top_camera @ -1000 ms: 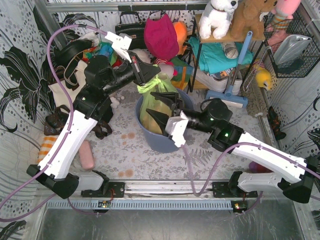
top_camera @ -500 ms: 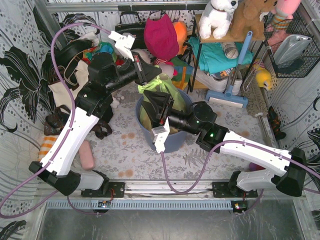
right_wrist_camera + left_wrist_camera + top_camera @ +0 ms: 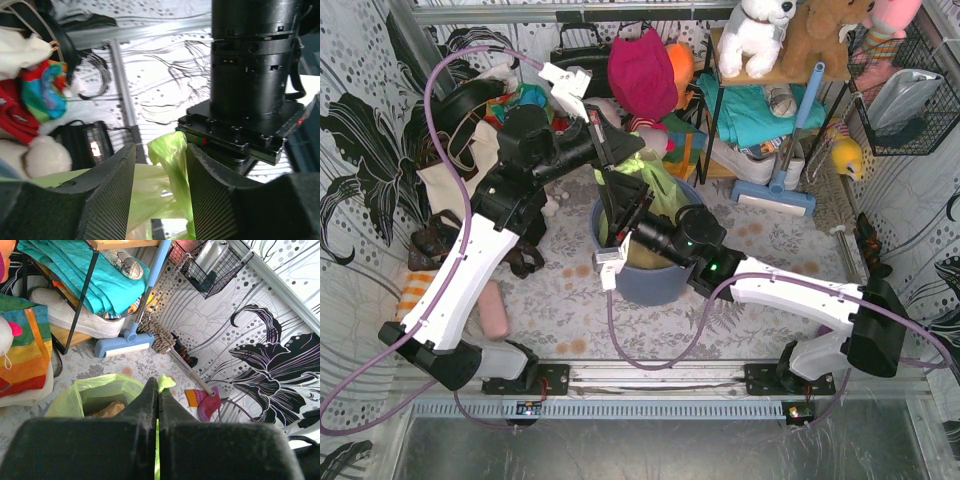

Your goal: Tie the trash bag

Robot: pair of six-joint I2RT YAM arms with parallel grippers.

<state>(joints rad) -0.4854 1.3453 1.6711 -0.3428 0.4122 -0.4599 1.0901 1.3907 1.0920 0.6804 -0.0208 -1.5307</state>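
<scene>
The trash bag, lime-green and translucent, sits in the blue-grey bin with tan paper showing inside. My left gripper is shut on a pulled-up flap of the bag's rim. In the left wrist view the green plastic shows between its closed fingers, with a tip poking out. My right gripper is open just below the left one. In the right wrist view a twisted green strip of the bag stands between its open pads, close to the right pad. The left arm's wrist is right behind it.
A magenta cloth bag hangs behind the bin. A black shelf frame with teal cloth and plush toys stands at back right, with a blue mop head beside it. Bags pile at back left. A pink object lies front left.
My right arm has swung left and back over the bin, bringing its open jaws around the raised bag strip. My left gripper has held its grip almost in place.
</scene>
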